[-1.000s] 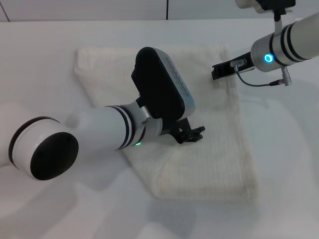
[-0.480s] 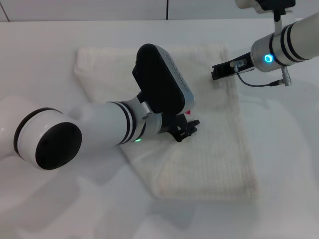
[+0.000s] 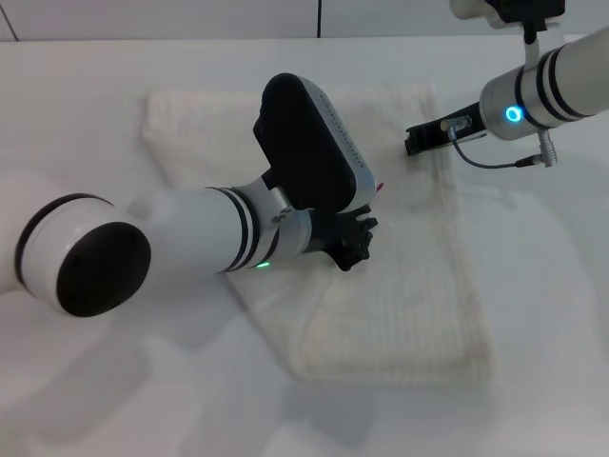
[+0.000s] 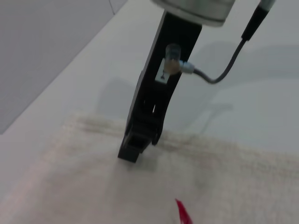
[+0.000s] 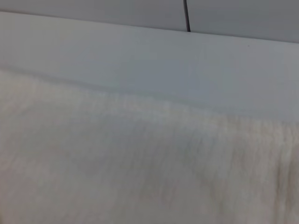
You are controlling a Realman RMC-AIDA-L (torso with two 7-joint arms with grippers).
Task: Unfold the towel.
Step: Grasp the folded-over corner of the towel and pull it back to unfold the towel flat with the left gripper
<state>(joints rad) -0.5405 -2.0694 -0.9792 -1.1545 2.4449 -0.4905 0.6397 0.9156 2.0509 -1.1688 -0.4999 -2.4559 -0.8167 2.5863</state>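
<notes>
The white ribbed towel [image 3: 409,276] lies folded on the table. Its red tag [image 3: 379,188] shows beside my left wrist housing and also in the left wrist view [image 4: 183,212]. My left gripper [image 3: 352,240] is low over the towel's middle, closing but holding nothing. My right gripper [image 3: 415,141] is at the towel's far right edge, shut, with its tip on the cloth there. It also shows in the left wrist view [image 4: 134,148]. The right wrist view shows only towel [image 5: 140,168], table and wall.
The white table [image 3: 533,286] surrounds the towel. A wall [image 3: 190,14] runs along the far edge. My left arm [image 3: 190,248] lies across the towel's left half and hides it. A cable [image 3: 495,160] hangs from the right wrist.
My left gripper has closed most of the way. The red tag has come into view and moved toward the far side. The right gripper has stayed in place.
</notes>
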